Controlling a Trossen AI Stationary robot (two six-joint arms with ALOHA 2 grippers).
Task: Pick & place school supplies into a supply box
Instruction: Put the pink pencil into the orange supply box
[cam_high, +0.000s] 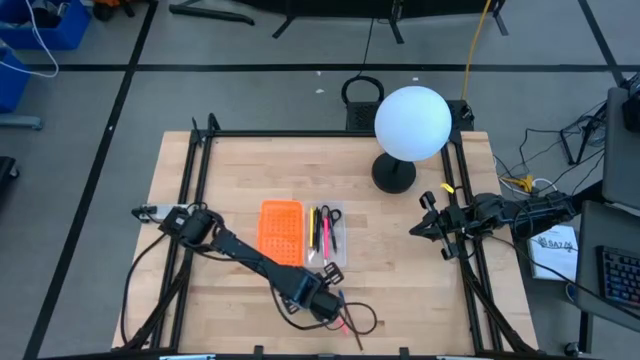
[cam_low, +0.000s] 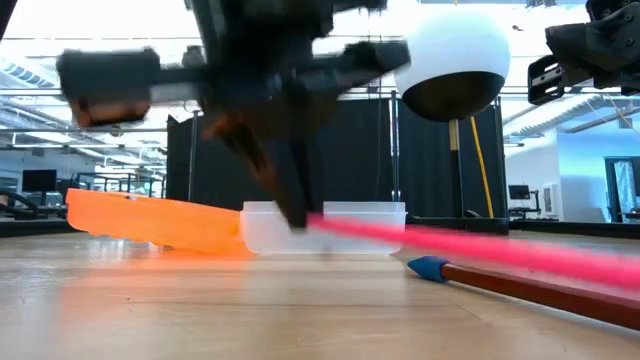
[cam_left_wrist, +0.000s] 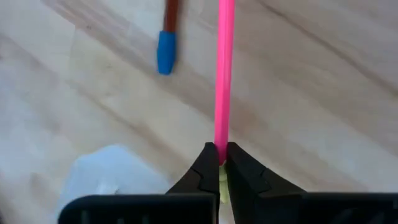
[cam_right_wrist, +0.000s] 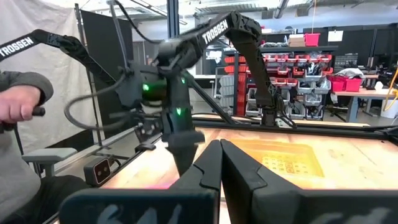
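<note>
The supply box lies open mid-table: orange gridded half (cam_high: 281, 232) (cam_low: 150, 220) and clear tray (cam_high: 326, 236) (cam_low: 330, 226), with black-handled scissors (cam_high: 332, 215) and several pens inside. My left gripper (cam_high: 322, 300) (cam_left_wrist: 221, 163) is just near of the tray, shut on a pink pen (cam_left_wrist: 224, 68) (cam_low: 480, 246). A brown pencil with a blue cap (cam_left_wrist: 166, 51) (cam_low: 440, 268) lies flat on the wood beside it. My right gripper (cam_high: 428, 222) (cam_right_wrist: 221, 163) waits raised near the table's right edge, shut on nothing. My left gripper pinches the pink pen at one end (cam_left_wrist: 221, 146) between its two fingertips (cam_left_wrist: 239, 168), coming down from above. The pen runs on past the fingertips and, in the low view, slopes low over the table toward the near right; whether its free end touches the wood I cannot tell.
A white globe lamp (cam_high: 411, 122) (cam_low: 450, 60) stands on a black base at the far right of the table. Black frame rails (cam_high: 196, 180) run along both sides. A dark cable (cam_high: 362, 320) loops by the near edge. A person's sleeve and hand (cam_right_wrist: 18, 102) show beyond the table.
</note>
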